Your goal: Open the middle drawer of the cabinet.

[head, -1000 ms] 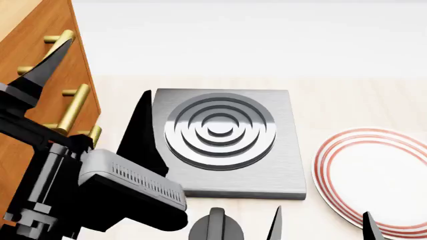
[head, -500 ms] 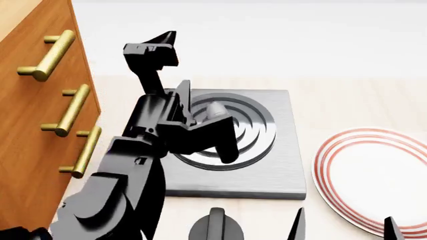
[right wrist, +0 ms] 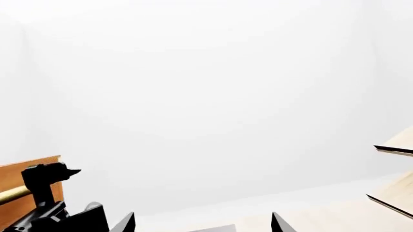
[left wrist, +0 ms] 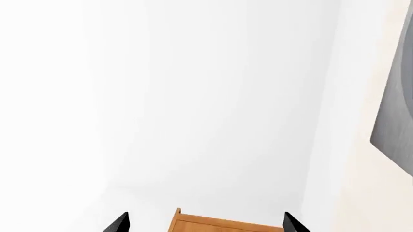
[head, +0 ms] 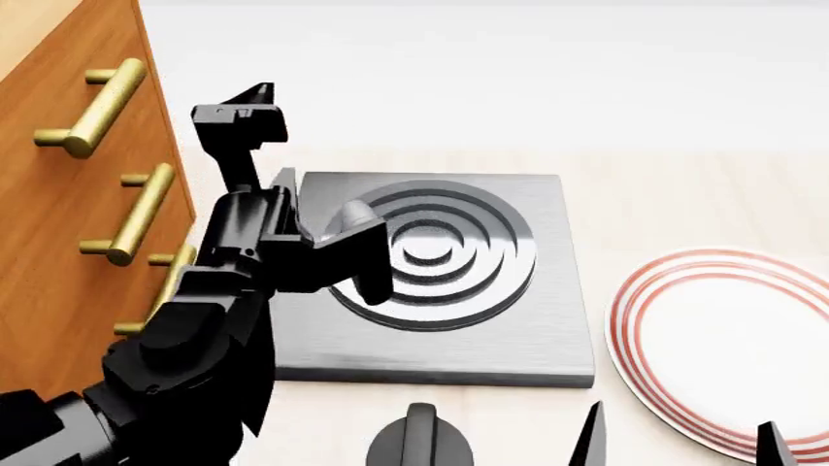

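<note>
Head view: your left gripper point(head: 247, 109) hangs raised beside the cabinet point(head: 52, 194), its jaws apart in the wrist view. The middle drawer point(head: 91, 282) lies to its left and lower, brass handle point(head: 136, 214) running upright — nearer this arm. The right gripper point(head: 674, 442) is cut off, tips spread.

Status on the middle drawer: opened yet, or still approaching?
Done: nothing; the middle drawer sits flush in the cabinet. In hand: the left gripper is raised beside the cabinet, holding nothing, clear of the brass handle. Left: reach the handle, grasp, pull out.
</note>
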Available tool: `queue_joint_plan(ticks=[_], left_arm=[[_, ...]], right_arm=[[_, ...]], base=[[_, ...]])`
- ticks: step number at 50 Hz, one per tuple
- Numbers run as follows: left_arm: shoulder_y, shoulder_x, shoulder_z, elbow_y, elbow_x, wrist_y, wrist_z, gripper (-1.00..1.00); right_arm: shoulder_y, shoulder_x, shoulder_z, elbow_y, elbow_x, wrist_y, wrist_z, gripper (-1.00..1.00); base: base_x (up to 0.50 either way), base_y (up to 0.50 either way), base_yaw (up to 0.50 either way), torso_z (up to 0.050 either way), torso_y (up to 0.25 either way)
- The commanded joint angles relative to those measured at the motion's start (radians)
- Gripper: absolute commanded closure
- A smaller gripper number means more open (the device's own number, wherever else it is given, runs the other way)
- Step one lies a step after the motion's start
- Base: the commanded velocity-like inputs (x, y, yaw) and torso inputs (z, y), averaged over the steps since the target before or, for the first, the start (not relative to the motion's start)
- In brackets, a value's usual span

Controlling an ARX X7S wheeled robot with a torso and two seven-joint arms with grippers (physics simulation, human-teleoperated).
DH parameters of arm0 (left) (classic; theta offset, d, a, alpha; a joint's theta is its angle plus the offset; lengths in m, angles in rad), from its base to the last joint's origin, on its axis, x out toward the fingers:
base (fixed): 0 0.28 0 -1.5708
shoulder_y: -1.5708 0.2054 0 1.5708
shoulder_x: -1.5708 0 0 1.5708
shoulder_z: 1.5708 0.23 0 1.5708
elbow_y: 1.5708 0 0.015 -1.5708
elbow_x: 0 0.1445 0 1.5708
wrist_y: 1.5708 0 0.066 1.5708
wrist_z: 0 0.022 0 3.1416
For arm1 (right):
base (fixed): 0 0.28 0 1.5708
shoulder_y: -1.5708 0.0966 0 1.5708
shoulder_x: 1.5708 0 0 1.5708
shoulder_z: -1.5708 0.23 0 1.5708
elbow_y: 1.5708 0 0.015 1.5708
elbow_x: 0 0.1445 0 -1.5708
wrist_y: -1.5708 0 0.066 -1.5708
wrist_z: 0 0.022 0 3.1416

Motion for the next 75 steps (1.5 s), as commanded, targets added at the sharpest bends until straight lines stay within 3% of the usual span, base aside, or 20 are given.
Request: queue_joint_plan(ticks=[1, 29, 75], left_arm=[[0.006, 0.003, 0.028, -0.055, -0.047, 0.038, -0.048, -1.0], [0.074, 0.003, 0.02, -0.132, -0.117, 0.089, -0.154, -1.0], [0.172, 0.003, 0.014, -0.19, -0.156, 0.18, -0.201, -1.0]], right_arm=[[-0.004, 0.007, -0.008, -0.008, 0.008, -0.005, 0.0, -1.0], [-0.01, 0.021, -0.005, -0.009, 0.022, -0.016, 0.012, -1.0], [0.007, 0.041, -0.026, -0.001, 0.036, -0.009, 0.03, -1.0]], base=[[0.0, 0.0, 0.0, 0.0, 0.0], [0.0, 0.0, 0.0, 0.0, 0.0], [0.0, 0.0, 0.0, 0.0, 0.0]])
